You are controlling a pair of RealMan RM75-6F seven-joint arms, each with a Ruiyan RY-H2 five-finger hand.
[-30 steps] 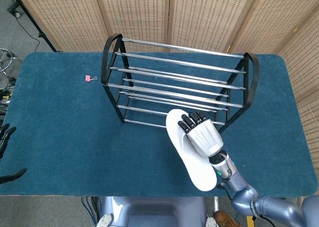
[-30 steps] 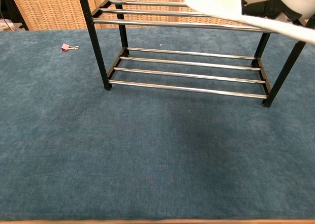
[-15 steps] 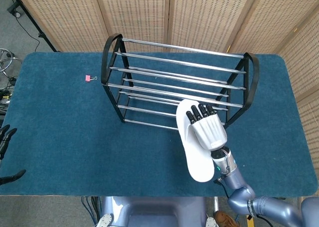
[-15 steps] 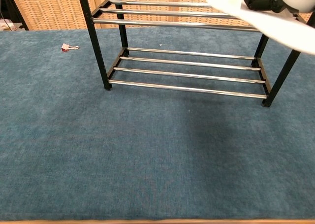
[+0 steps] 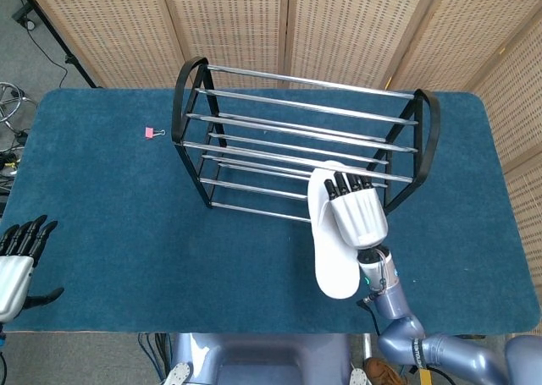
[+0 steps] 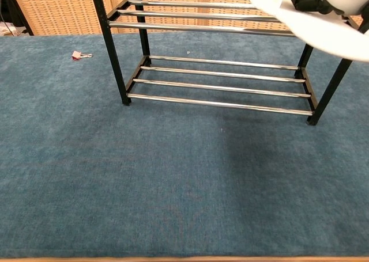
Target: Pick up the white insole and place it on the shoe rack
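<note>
Fingers (image 5: 346,184) of your right hand (image 5: 359,217) clamp the insole (image 5: 329,258) mid-length at lower right; it looks light and floppy, so support its middle over the rack (image 5: 296,140).

A desk (image 5: 102,233) covered in blue carpet-like cloth carries a shoe rack (image 5: 296,144) with black end frames and chrome rails, standing toward the far edge, right of centre. A small pink binder clip (image 5: 152,133) lies on the cloth just left of the rack's left end frame, apart from it.
</note>
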